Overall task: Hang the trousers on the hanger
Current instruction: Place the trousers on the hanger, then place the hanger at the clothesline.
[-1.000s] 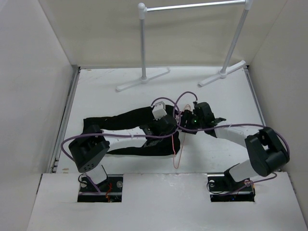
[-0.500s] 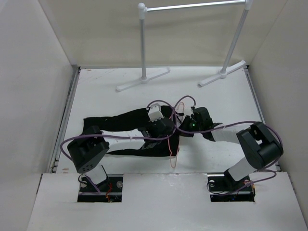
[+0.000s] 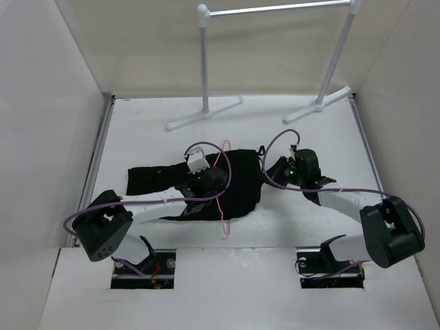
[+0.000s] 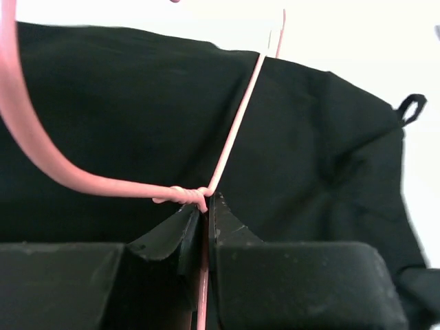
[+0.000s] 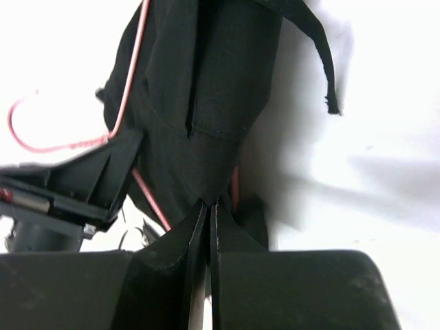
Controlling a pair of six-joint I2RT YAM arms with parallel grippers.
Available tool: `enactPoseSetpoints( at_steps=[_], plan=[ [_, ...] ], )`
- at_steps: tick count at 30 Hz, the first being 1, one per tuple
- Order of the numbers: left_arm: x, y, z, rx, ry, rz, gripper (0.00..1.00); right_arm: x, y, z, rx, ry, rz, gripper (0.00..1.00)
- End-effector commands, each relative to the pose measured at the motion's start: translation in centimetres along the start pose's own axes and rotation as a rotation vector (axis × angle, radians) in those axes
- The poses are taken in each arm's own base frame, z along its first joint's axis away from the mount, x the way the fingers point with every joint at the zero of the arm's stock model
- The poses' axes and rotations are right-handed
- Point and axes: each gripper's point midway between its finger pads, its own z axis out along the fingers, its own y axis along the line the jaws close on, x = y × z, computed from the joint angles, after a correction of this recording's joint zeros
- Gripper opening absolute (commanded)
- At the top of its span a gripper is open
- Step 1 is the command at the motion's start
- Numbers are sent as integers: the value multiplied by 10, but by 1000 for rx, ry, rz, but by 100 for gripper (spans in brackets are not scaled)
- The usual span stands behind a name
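Note:
The black trousers [image 3: 237, 182] lie bunched in the middle of the table. The thin pink hanger [image 3: 221, 206] lies across them, one end poking out toward the near edge. My left gripper [image 3: 218, 185] is over the trousers, shut on the hanger at its twisted neck [image 4: 185, 197]; a straight wire [image 4: 237, 124] runs on over the black cloth [image 4: 124, 103]. My right gripper [image 3: 271, 172] is at the trousers' right edge, shut on a fold of the fabric [image 5: 206, 103]. A pink wire [image 5: 130, 75] and the left gripper [image 5: 82, 179] show beside it.
A white and metal clothes rail [image 3: 275, 8] stands at the back, its feet [image 3: 204, 113] [image 3: 317, 104] on the table. White walls close in the left, right and back. Purple cables [image 3: 137, 199] trail along both arms.
My right gripper has shut on the trousers and risen a little. The left arm has carried the hanger leftward, and the trousers now sit slightly further right.

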Motion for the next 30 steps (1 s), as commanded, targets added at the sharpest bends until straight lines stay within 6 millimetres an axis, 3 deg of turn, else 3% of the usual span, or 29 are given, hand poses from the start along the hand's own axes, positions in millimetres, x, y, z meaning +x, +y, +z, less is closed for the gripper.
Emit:
enactPoseSetpoints(
  at_steps=[1, 9, 14, 22, 24, 28, 30],
  plan=[
    [-20, 27, -9, -69, -57, 85, 0, -15, -4, -8, -4, -37, 27, 5],
    [-45, 58, -24, -120, -79, 142, 0, -32, -35, -12, 71, -83, 62, 6],
    [-56, 57, -26, -127, -96, 210, 0, -33, -45, -9, 112, -90, 71, 6],
    [-77, 33, -24, -81, -124, 220, 0, -30, -62, -1, 172, -88, 93, 9],
    [-91, 22, -30, -58, -145, 201, 0, -31, -63, -2, 175, -97, 96, 16],
    [-131, -8, -53, 17, -190, 143, 0, -39, -44, -17, 158, -132, 61, 51],
    [-157, -25, -69, 50, -207, 128, 0, -43, -29, -29, 144, -149, 21, 60]
  ],
)
